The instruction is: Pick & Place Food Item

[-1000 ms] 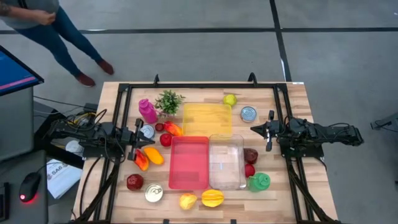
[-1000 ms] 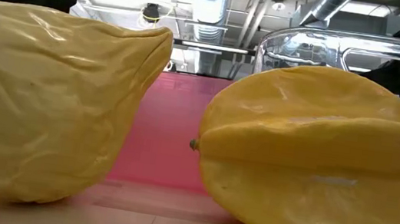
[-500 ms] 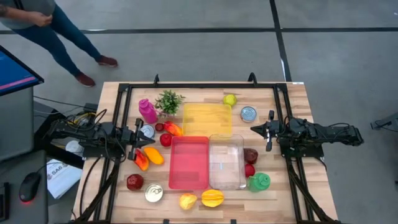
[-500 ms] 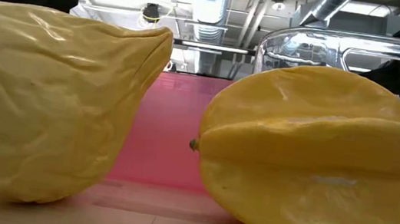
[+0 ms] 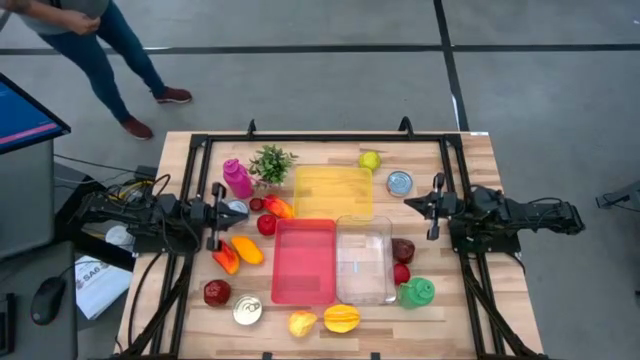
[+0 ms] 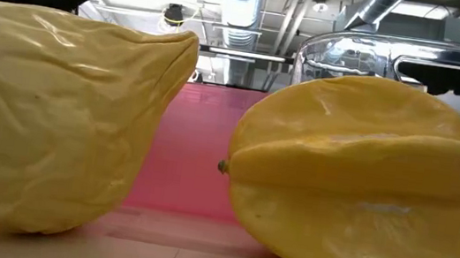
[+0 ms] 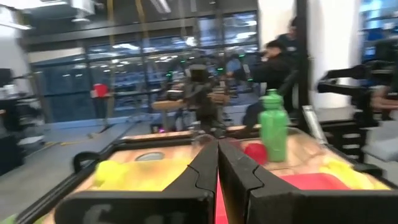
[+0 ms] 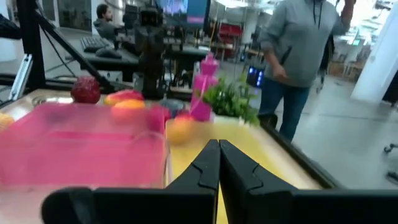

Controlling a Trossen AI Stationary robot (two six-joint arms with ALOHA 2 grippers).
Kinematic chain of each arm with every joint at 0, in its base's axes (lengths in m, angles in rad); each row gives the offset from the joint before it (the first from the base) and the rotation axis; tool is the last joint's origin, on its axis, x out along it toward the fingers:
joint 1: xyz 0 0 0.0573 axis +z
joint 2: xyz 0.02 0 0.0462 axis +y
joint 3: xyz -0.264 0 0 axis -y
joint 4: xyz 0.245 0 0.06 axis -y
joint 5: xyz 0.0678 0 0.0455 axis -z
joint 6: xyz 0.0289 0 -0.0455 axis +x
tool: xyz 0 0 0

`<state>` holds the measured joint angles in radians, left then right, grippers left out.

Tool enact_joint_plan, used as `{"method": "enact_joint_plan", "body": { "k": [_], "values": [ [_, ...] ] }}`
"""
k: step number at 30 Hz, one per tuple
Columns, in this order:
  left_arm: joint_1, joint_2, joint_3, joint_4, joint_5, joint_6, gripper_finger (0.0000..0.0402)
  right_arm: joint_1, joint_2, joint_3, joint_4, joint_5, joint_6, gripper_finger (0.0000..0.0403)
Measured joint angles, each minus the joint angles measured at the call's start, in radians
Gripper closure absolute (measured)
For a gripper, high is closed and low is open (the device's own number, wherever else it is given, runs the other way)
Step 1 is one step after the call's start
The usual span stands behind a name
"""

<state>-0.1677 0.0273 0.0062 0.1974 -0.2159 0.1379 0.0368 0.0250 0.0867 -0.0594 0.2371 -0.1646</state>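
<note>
- Both arms have shifted a touch since a second ago: from above, the left gripper now sits a little farther from the near edge than before, just beside the silver can, and the right gripper has edged the same way, near the second can.
- Up top, the person beyond the far corner has stepped along the floor.
- High view: red bin in the middle of the table, yellow bin behind it, clear bin at its right. Orange fruit lies near the left gripper, a red fruit and green bottle near the clear bin. Starfruit and yellow pear sit at the front edge.
- Low view: that pear and starfruit fill the picture, apart from each other, the red bin between and behind them.
- Left wrist view: the left fingers are pressed together, nothing between them; green bottle stands upright ahead.
- Right wrist view: right fingers closed tight, empty too; pink bottle and small plant across the table, the person standing beyond.
</note>
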Motion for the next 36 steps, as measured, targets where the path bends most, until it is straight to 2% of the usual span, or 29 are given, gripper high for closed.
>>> {"method": "enact_joint_plan", "body": {
  "k": [8, 14, 19, 25, 30, 36],
  "values": [
    [0.000, 0.000, 0.000, 0.007, -0.023, 0.000, 0.0399, 0.000, 0.000, 0.000, 0.027, 0.002, 0.000, 0.0402],
    [0.000, 0.000, 0.000, 0.046, -0.023, -0.020, 0.0399, -0.001, 0.000, 0.002, 0.108, 0.077, -0.002, 0.0402],
    [0.000, 0.000, 0.000, 0.047, -0.023, -0.004, 0.0399, 0.000, 0.000, 0.002, 0.138, 0.087, -0.004, 0.0402],
    [0.000, 0.000, 0.000, 0.050, -0.023, 0.018, 0.0399, 0.000, 0.010, 0.009, 0.167, 0.237, 0.011, 0.0402],
    [0.000, 0.000, 0.000, 0.051, -0.023, 0.018, 0.0399, 0.000, 0.089, 0.044, 0.164, 0.267, 0.057, 0.0402],
    [0.000, 0.000, 0.000, 0.051, -0.023, 0.018, 0.0399, 0.000, 0.257, 0.116, 0.142, 0.348, 0.083, 0.0402]
  ]
}}
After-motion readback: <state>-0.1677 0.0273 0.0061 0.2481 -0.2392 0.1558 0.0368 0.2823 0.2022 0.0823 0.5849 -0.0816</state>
